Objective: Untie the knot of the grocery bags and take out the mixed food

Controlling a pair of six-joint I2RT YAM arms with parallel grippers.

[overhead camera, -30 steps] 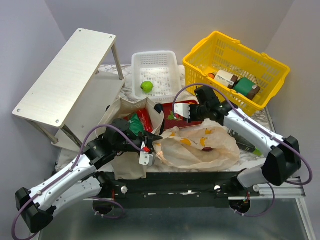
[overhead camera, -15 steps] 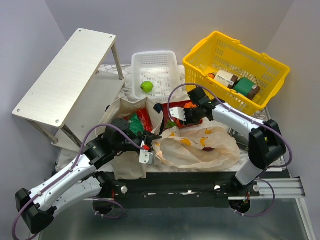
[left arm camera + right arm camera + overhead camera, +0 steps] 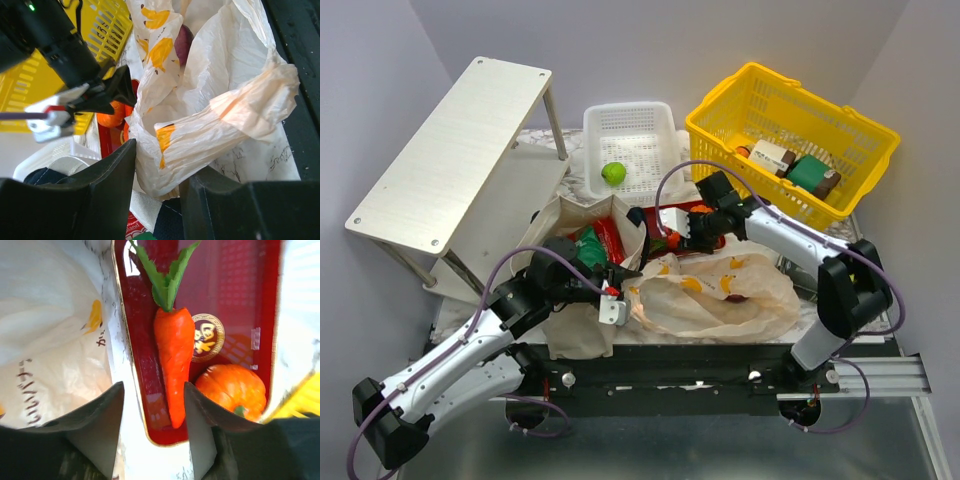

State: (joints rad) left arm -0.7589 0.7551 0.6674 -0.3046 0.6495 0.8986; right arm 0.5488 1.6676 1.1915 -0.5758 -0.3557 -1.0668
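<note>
The peach-cream plastic bag (image 3: 715,290) lies open at the table's front; a purple onion (image 3: 184,42) shows inside. My left gripper (image 3: 618,290) is shut on a twisted strip of the bag's top (image 3: 220,125), which fills the gap between the jaws (image 3: 162,162). No tied knot shows. The canvas tote (image 3: 575,320) holds a green snack bag (image 3: 590,245) and a red packet (image 3: 611,238). My right gripper (image 3: 665,228) is open and empty (image 3: 153,387) over a red tray (image 3: 142,365) with a carrot (image 3: 174,355) and a small pumpkin. The carrot's tip lies between the fingers.
A white basket (image 3: 630,120) at the back holds a green apple (image 3: 613,172). A yellow basket (image 3: 790,110) with boxes stands at the back right. A white shelf (image 3: 455,140) stands at the back left, close to the tote.
My right gripper has moved down over the red tray. My left gripper has stayed on the bag's top, shifting slightly.
</note>
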